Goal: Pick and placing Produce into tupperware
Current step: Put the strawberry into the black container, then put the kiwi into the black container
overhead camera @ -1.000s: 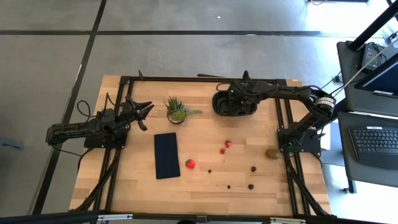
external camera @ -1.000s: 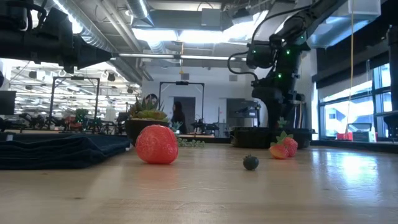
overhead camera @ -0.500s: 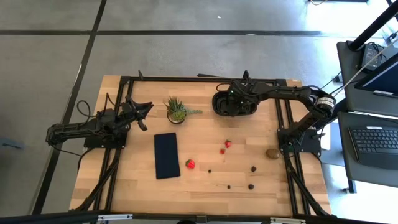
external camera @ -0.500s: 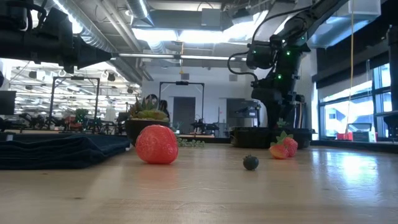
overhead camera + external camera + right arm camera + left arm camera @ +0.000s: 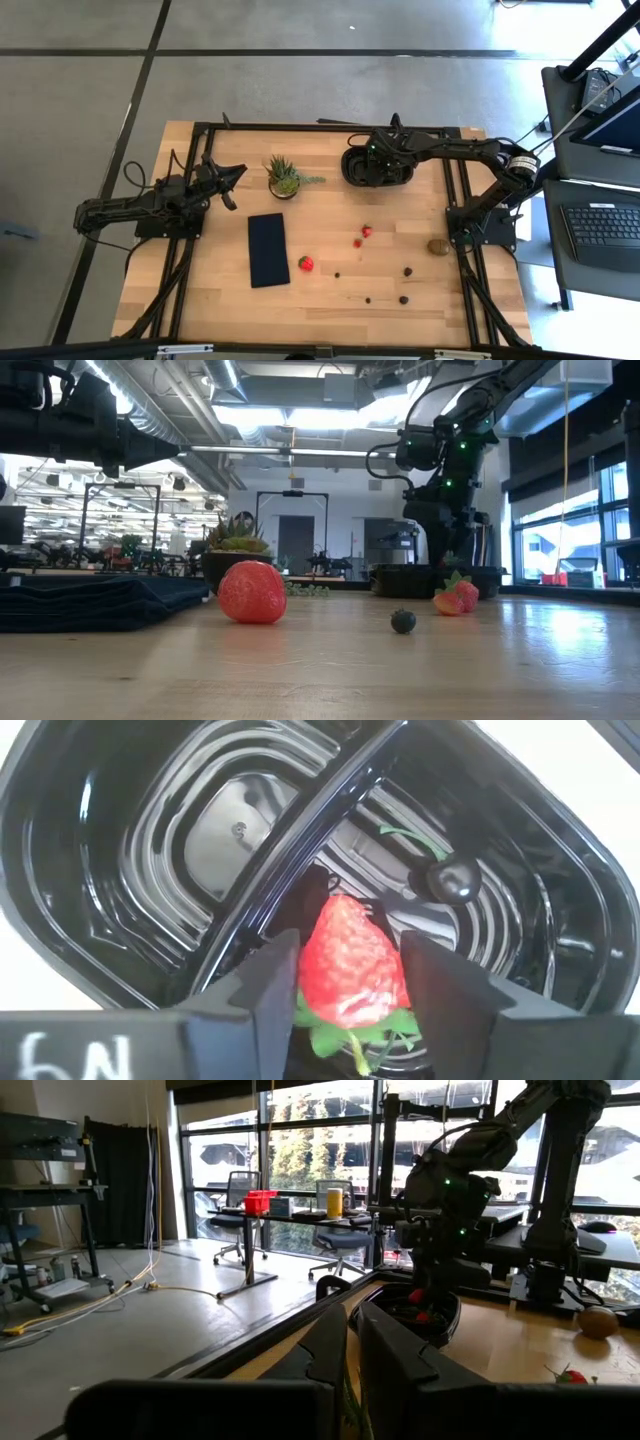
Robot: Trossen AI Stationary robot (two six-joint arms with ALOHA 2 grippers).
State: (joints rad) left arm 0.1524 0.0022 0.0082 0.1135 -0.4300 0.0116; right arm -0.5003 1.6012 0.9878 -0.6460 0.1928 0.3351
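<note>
Right wrist view looks straight down into the black, ribbed, two-compartment plastic tupperware (image 5: 150,850), with the right gripper (image 5: 345,985) clamped on a red strawberry with green leaves (image 5: 350,965) just above the compartment that already holds a small dark round berry (image 5: 452,878); the strawberry hangs close beside the central divider, and whether it touches the floor of the container I cannot tell; in the high view the right gripper (image 5: 378,160) sits over the tupperware (image 5: 350,172) at the far edge of the wooden table (image 5: 200,290), while the left gripper (image 5: 232,177) waits well apart near its own side, its fingers spread; more produce lies loose on the table: another red strawberry (image 5: 306,263) beside the flat dark rectangular pad (image 5: 268,249), two smaller red pieces (image 5: 366,231), a brownish oval kiwi-like fruit (image 5: 437,246) and scattered dark berries (image 5: 404,299); the step in hand looks like the release; next, the fingers should part and the arm lift clear without catching the divider or rim, then go for another fruit.
</note>
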